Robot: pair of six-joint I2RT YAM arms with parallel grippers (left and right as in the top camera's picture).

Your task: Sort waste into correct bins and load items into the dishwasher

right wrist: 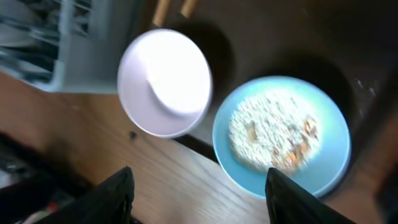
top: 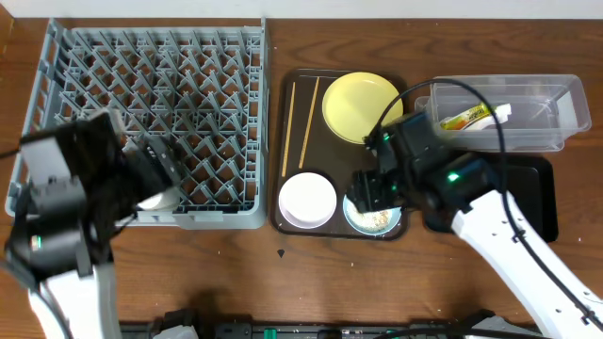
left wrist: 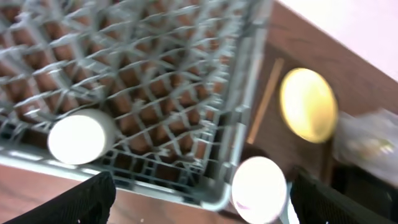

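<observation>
The grey dish rack [top: 151,85] fills the left; a white round dish [top: 155,200] lies at its front edge, also in the left wrist view [left wrist: 78,137]. My left gripper [left wrist: 199,208] is open and empty above the rack's front half. The brown tray holds the yellow plate [top: 361,105], chopsticks [top: 306,122], the white bowl [top: 306,200] and the light-blue bowl [right wrist: 236,165] with rice scraps [right wrist: 270,130]. My right gripper [right wrist: 199,199] is open and empty, hovering well above the blue bowl's back edge. The snack wrapper [top: 466,119] lies in the clear tub [top: 551,99].
The black tray [top: 539,193] lies in front of the clear tub, partly under my right arm. The brown tray [top: 287,151] sits between the rack and the bins. Bare wooden table runs along the front edge [top: 283,273].
</observation>
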